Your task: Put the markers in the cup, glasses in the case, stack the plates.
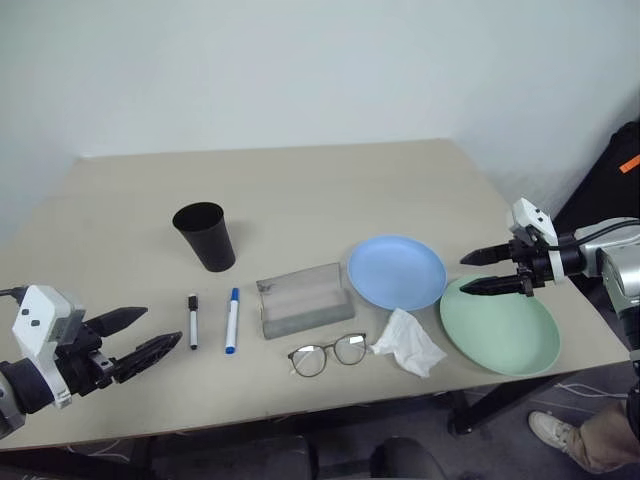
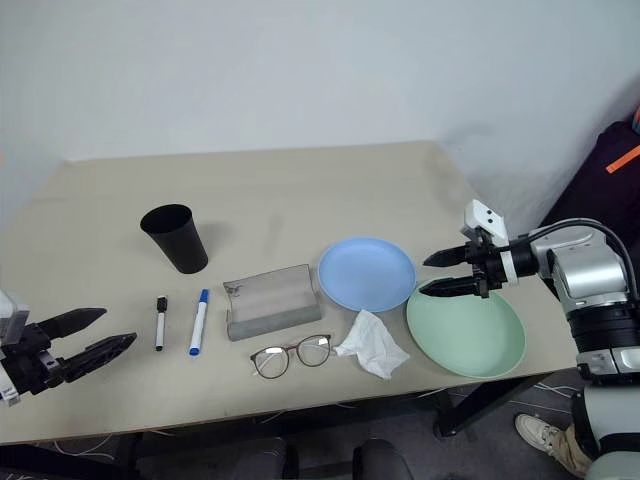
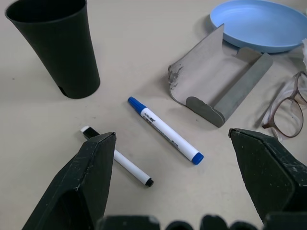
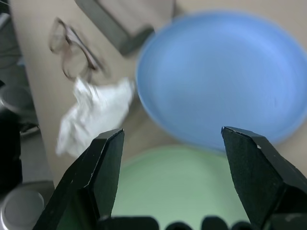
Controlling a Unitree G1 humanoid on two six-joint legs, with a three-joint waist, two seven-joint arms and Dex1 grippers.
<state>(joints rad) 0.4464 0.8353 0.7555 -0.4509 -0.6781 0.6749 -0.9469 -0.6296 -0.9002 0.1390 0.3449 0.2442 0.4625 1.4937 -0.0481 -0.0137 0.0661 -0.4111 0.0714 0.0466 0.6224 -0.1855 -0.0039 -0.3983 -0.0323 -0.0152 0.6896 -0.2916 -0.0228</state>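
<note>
From the head views, you are hovering the right gripper, fingers apart, over the mint plate, beside the blue plate; both look light, stiff and slick, so take a rim. In the left wrist view, the left gripper, fingers wide, is facing the markers near the cup: pinch mid-barrel. The right wrist view is showing the fragile glasses; lift by the bridge.

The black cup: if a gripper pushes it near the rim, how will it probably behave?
The black cup stands upright on its narrower base, so a high push may tip it. It looks like thin plastic, probably light, likely sliding easily on the smooth table.
</note>
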